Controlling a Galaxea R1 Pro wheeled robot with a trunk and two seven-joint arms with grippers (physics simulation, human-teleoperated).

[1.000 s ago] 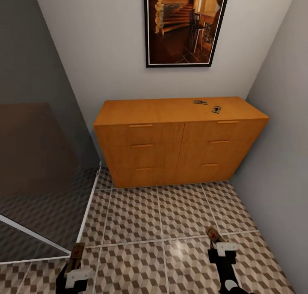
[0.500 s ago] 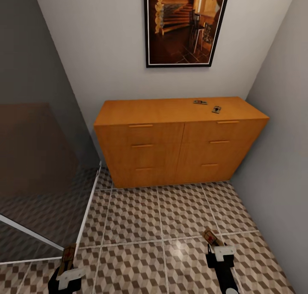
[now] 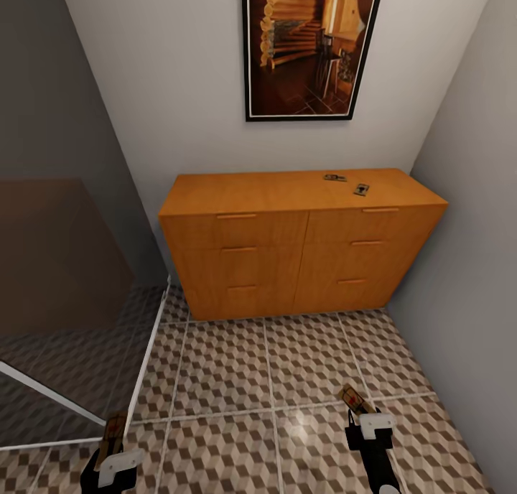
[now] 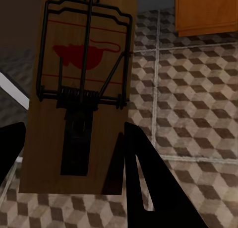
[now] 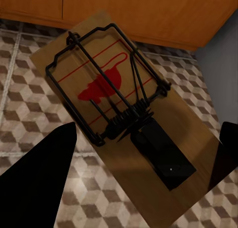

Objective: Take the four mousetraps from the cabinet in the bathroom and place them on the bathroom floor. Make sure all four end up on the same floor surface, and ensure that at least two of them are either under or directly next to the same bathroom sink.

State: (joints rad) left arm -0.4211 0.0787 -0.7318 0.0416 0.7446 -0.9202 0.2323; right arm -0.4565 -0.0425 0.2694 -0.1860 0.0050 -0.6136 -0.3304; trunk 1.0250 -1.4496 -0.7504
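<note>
Each of my grippers holds a mousetrap above the bathroom floor (image 3: 237,379). My left gripper (image 3: 113,447) is shut on a tan mousetrap (image 3: 112,431) at the lower left; the left wrist view shows the mousetrap (image 4: 82,89) with black wire and a red spot between the dark fingers (image 4: 144,183). At the lower right, my right gripper (image 3: 362,416) is shut on another mousetrap (image 3: 353,398), and the right wrist view shows this mousetrap (image 5: 129,123) too. Two more mousetraps (image 3: 334,177) (image 3: 360,189) lie on top of the orange-brown cabinet (image 3: 298,243), towards its right end.
A glass shower screen (image 3: 64,278) with a white frame stands at the left. A grey wall (image 3: 467,264) closes the right side. A framed picture (image 3: 309,45) hangs above the cabinet. All cabinet drawers are closed.
The whole view has shifted slightly, so the camera moved back a little. Both grippers sit at about the same place in the picture, each still holding its mousetrap.
</note>
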